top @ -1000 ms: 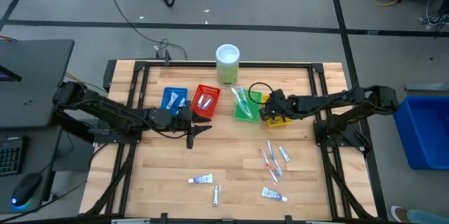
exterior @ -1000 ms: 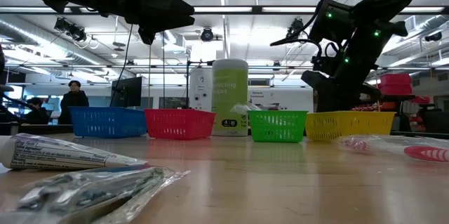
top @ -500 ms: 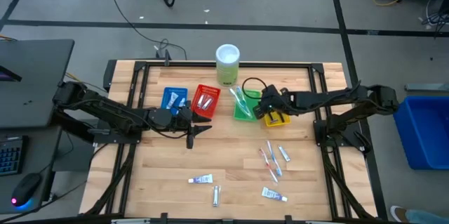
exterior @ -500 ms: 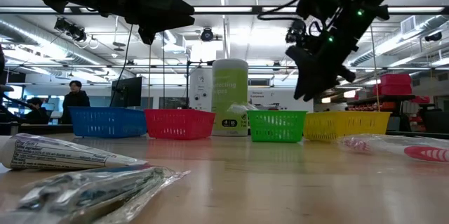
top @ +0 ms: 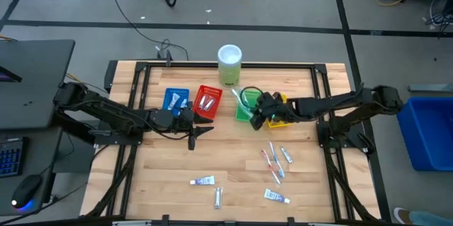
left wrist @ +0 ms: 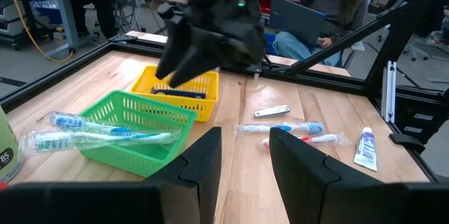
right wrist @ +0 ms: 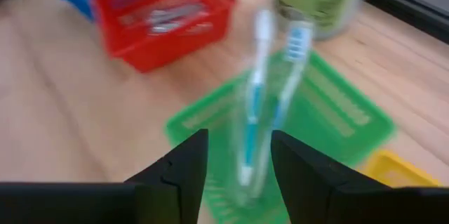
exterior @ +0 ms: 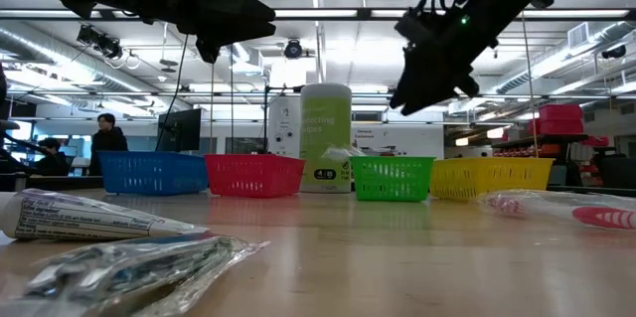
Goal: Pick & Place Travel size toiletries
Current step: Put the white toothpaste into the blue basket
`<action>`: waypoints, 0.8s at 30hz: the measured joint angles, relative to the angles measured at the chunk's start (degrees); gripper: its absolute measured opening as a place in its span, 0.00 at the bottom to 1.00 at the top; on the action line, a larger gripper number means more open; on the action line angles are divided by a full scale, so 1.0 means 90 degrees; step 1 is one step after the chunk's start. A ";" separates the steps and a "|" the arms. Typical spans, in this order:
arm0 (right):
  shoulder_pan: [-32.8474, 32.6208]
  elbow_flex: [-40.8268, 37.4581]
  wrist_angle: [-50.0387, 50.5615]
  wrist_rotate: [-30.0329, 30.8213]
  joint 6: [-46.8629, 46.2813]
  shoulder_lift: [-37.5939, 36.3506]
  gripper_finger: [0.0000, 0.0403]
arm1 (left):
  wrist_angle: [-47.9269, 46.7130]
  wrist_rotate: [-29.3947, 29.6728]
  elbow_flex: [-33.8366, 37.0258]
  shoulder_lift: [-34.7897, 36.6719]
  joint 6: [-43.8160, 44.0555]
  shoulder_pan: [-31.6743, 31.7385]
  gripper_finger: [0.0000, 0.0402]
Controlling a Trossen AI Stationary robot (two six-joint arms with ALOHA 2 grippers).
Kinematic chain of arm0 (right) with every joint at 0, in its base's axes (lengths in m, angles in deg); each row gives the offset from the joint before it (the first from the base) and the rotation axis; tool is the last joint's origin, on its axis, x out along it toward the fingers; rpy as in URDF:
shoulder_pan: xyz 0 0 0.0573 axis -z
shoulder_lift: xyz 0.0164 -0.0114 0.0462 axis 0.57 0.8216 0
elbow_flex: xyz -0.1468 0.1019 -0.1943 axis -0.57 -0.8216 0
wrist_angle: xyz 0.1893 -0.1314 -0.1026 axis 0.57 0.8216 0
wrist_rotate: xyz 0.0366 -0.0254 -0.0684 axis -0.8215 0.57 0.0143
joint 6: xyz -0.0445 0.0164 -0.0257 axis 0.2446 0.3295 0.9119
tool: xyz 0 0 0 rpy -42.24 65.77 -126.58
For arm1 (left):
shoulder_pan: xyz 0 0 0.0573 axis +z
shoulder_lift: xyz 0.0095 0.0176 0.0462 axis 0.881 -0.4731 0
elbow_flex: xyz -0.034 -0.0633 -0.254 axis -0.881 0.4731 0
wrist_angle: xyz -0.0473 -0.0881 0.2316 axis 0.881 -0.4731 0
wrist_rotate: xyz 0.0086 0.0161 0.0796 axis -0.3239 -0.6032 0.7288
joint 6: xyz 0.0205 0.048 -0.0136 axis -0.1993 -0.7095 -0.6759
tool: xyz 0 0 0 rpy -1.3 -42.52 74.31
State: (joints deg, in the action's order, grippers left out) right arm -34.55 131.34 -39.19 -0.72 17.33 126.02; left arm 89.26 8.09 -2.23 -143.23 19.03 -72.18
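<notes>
Here we are seeing the right gripper hanging above the green tray at centre frame of the high view, its fingers parted with nothing between them. In the low view it is sitting raised at upper right, clear of the trays. Two wrapped toothbrushes are lying across the green tray, their heads sticking out over the rim toward the green cylinder. The yellow tray is sitting just right of the green one, partly under the right arm, and holding dark sticks.

We are noting the left gripper waiting at centre left, raised over bare table just below the red tray; its fingers are standing apart and empty. The red tray and the blue tray are each holding small tubes.

Loose toiletries are resting on the table in the lower half: toothbrushes and a small metal item at lower right, tubes at bottom centre and bottom right.
</notes>
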 joint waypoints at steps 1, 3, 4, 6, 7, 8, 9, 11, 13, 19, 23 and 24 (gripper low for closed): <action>-0.0110 0.0000 -0.0091 -0.0029 0.0049 0.0000 0.42 | 0.0000 0.0000 0.0000 0.0000 0.0001 0.0000 0.32; -0.0339 0.0000 -0.0276 -0.0230 0.0110 -0.0002 0.44 | 0.0000 0.0000 0.0000 0.0000 0.0001 0.0000 0.32; -0.0454 0.0000 -0.0369 -0.0348 0.0110 -0.0002 0.45 | 0.0000 0.0000 0.0000 0.0000 0.0001 0.0000 0.32; -0.0688 0.0002 -0.0535 -0.0532 0.0111 -0.0002 0.46 | 0.0000 0.0000 0.0000 0.0000 0.0001 0.0000 0.32; -0.0807 0.0002 -0.0609 -0.0610 0.0112 -0.0002 0.46 | 0.0001 0.0000 0.0000 0.0000 0.0000 0.0000 0.32; -0.0929 0.0002 -0.0683 -0.0657 0.0113 -0.0002 0.47 | 0.0002 0.0000 0.0000 0.0000 -0.0001 0.0000 0.32; -0.1051 0.0002 -0.0736 -0.0683 0.0110 -0.0002 0.47 | 0.0000 0.0000 0.0000 0.0000 0.0001 0.0000 0.32; -0.1297 0.0002 -0.0824 -0.0681 0.0106 -0.0002 0.47 | 0.0002 0.0000 0.0000 0.0000 0.0001 0.0000 0.32; -0.1514 0.0002 -0.0890 -0.0685 0.0028 -0.0002 0.47 | 0.0002 0.0000 0.0000 0.0000 0.0001 0.0000 0.32; -0.2084 0.0002 -0.0953 -0.0690 -0.0131 -0.0002 0.46 | 0.0002 -0.0020 0.0000 0.0000 0.0017 0.0000 0.32; -0.2407 0.0002 -0.0949 -0.0773 -0.0222 -0.0002 0.49 | -0.0001 -0.0061 0.0000 0.0000 0.0147 -0.0002 0.32; -0.2463 0.0002 -0.0947 -0.0850 -0.0259 -0.0002 0.49 | -0.0014 -0.0061 0.0000 0.0000 0.0147 -0.0002 0.32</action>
State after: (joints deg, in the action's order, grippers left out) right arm -56.72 131.36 -47.71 -8.38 15.00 126.00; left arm 89.13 7.54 -2.23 -143.23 20.35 -72.20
